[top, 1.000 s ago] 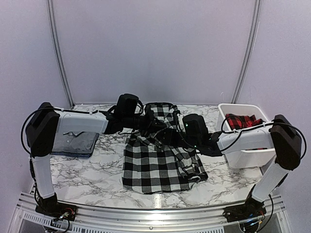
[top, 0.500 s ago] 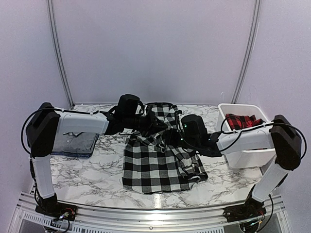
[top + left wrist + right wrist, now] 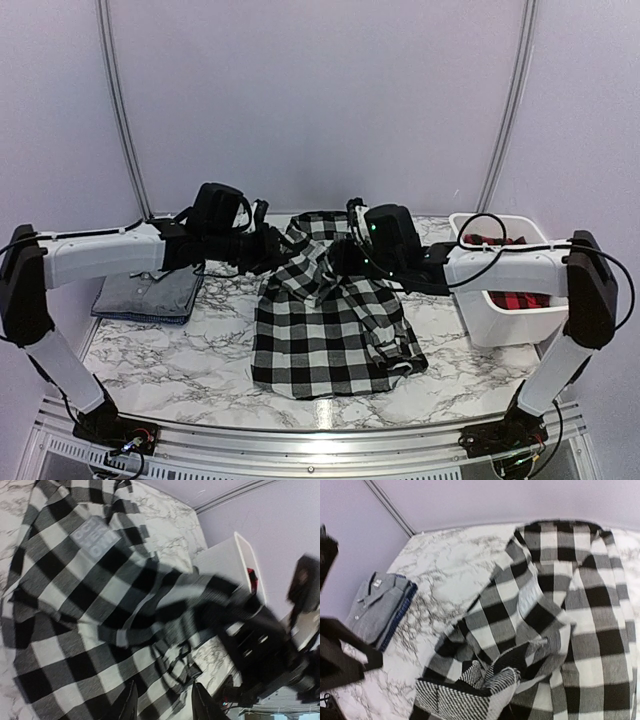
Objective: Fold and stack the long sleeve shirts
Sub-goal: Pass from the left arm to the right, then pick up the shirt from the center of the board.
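Progress: roughly a third, I judge. 1 grey shirt (image 3: pixel 150 293) lies folded at the left of the tabletop (image 3: pixel 170 365); a blue edge shows under it, can't tell what. The black-and-white checked shirt (image 3: pixel 325 345) is mid-tabletop, unfolded and rumpled, its upper part held up off the surface. Right jaws are clamped on a bunch of that cloth. Left jaws are partly apart with nothing between them, close by the shirt's upper left edge. The red-and-black shirt (image 3: pixel 497 248) sits in the white bin (image 3: pixel 505 325) at right, not yet out. Left to do: fold the checked one, stack it, then the red one. In the way: the right arm (image 3: pixel 500 268) spans the bin's mouth, and both arms crowd the same end of the shirt.
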### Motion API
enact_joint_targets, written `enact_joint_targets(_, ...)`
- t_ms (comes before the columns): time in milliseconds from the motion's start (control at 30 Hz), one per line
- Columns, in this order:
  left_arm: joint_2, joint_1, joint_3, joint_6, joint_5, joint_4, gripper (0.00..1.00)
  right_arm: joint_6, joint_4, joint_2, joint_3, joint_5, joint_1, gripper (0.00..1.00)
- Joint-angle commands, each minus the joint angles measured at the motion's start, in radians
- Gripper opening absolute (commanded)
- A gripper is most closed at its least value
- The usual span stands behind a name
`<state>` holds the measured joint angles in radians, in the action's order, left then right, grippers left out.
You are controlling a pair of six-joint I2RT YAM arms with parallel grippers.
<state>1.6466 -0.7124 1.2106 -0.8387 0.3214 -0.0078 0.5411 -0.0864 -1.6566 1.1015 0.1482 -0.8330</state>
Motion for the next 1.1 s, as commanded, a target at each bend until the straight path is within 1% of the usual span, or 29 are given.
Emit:
enact_joint_targets(0,-0.099,-0.004,-0.186,0.085,-0.097,-0.164,0.38,-0.129,0.068,-0.07,0.178,-0.064,0.038,0.0)
enact_joint_targets(167,-0.196,-0.005,-0.37,0.072,-0.106,-0.198,0.35,-0.236,0.159,-0.172,0.412,-0.136,0.089,0.0)
enact_joint_targets(233,-0.22,-0.007,-0.423,0.07,-0.101,-0.213,0.34,-0.27,0.19,-0.215,0.5,-0.188,0.113,0.0)
enact_joint_targets(367,-0.26,-0.023,-0.505,0.07,-0.098,-0.239,0.3,-0.348,0.223,-0.279,0.66,-0.245,0.138,0.0)
enact_joint_targets(467,-0.274,-0.046,-0.544,0.075,-0.091,-0.257,0.28,-0.405,0.25,-0.324,0.774,-0.252,0.141,0.0)
enact_joint_targets(700,-0.224,-0.117,-0.551,0.068,-0.077,-0.253,0.23,-0.466,0.275,-0.388,0.947,-0.249,0.143,0.0)
enact_joint_targets(833,-0.183,-0.137,-0.534,0.066,-0.057,-0.229,0.23,-0.479,0.267,-0.396,0.983,-0.25,0.144,0.0)
enact_joint_targets(933,-0.17,-0.152,-0.529,0.052,-0.031,-0.198,0.25,-0.489,0.277,-0.408,1.016,-0.246,0.144,0.0)
enact_joint_targets(1067,-0.157,-0.161,-0.537,0.027,0.002,-0.163,0.25,-0.502,0.291,-0.427,1.06,-0.243,0.146,0.0)
